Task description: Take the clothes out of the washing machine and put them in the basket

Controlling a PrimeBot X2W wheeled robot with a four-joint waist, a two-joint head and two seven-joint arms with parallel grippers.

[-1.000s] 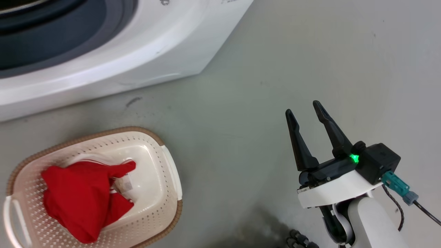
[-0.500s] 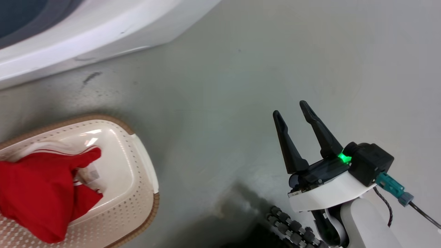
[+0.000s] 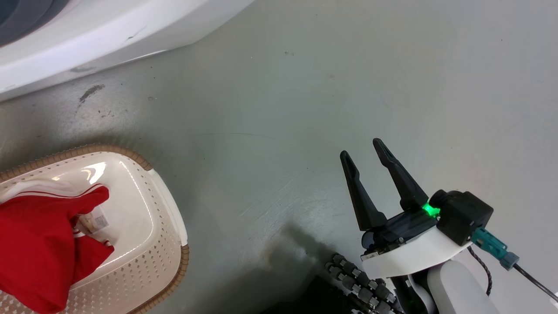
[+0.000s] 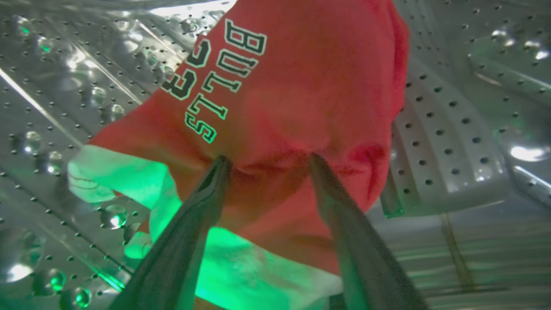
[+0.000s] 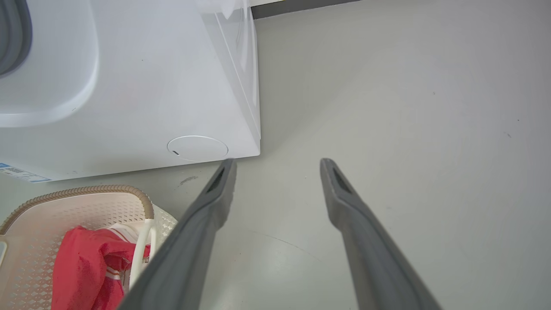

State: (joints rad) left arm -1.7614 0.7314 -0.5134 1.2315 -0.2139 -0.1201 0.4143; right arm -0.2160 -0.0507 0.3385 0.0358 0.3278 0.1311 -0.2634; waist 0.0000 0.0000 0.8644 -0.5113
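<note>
Inside the washing machine's perforated steel drum (image 4: 64, 64) lies a red jersey (image 4: 301, 99) with "BULLS 23" lettering and white trim. My left gripper (image 4: 267, 159) is open, both fingertips pressed against the red fabric, which bulges between them. Another red garment (image 3: 35, 244) lies in the cream basket (image 3: 87, 150) at the lower left of the head view; the right wrist view also has this garment (image 5: 86, 267) and the basket (image 5: 86, 189). My right gripper (image 3: 361, 148) hangs open and empty over the floor to the right of the basket, again open (image 5: 277, 161).
The white washing machine (image 3: 87, 39) stands behind the basket, its front corner (image 5: 254, 129) well away from my right fingers. A pale ribbed drum paddle (image 4: 452, 129) sits right of the jersey. A black ribbed cable (image 3: 357, 279) lies below my right wrist. Grey floor (image 3: 305, 87) stretches to the right.
The head camera has swung to the right, so basket and washer slid to the picture's left. My right gripper stays open and sits slightly lower in the picture.
</note>
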